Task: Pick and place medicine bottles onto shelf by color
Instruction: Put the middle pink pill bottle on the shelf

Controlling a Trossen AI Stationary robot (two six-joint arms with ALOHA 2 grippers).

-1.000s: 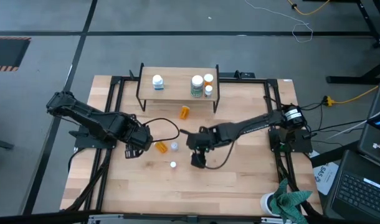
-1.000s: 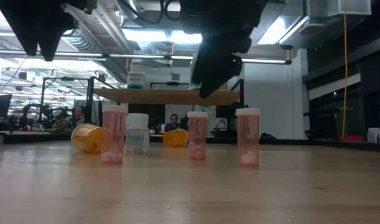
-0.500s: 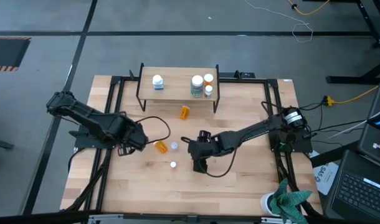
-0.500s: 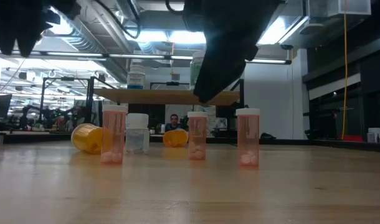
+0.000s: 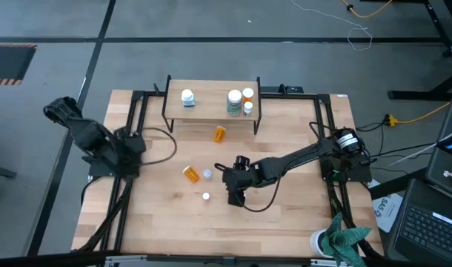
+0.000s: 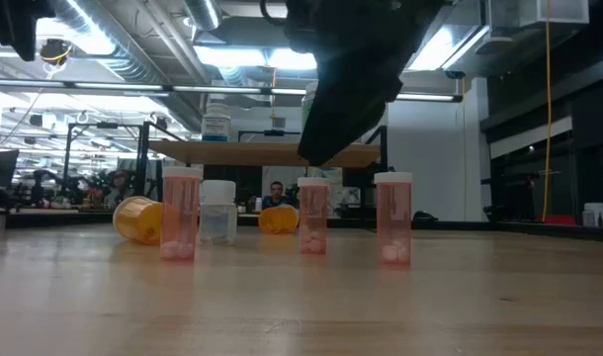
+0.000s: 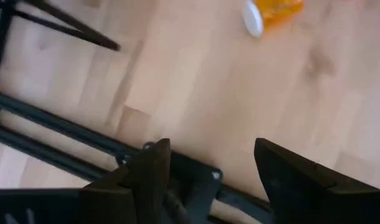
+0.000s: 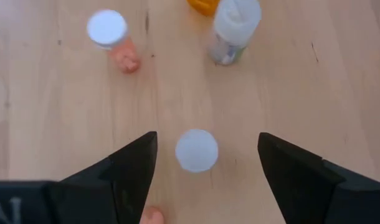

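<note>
The shelf point(image 5: 211, 104) at the table's far side carries a white bottle point(image 5: 187, 97), a green one point(image 5: 234, 102) and two small ones point(image 5: 247, 94). Orange bottles lie on their sides on the table point(image 5: 221, 133) point(image 5: 190, 174). A clear bottle point(image 5: 207, 174) and several orange ones point(image 6: 180, 213) point(image 6: 393, 218) stand upright. My right gripper point(image 8: 207, 142) hangs open, pointing down over an upright white-capped orange bottle point(image 8: 196, 150) point(image 6: 312, 216); its fingers stand either side of the cap without touching. My left gripper point(image 7: 212, 155) is open with nothing in it, near the table's left edge point(image 5: 128, 152).
Black frame rails point(image 5: 137, 126) run along the table's sides, one right under my left gripper point(image 7: 65, 124). A white cup with teal cloth point(image 5: 337, 241) sits at the near right corner. Open wood lies along the table's near side point(image 5: 211, 230).
My left gripper has drawn back from the lying orange bottle toward the table's left edge, rising and turning, still open. My right gripper has sunk slightly over the upright bottle and tipped a little. No bottle has moved.
</note>
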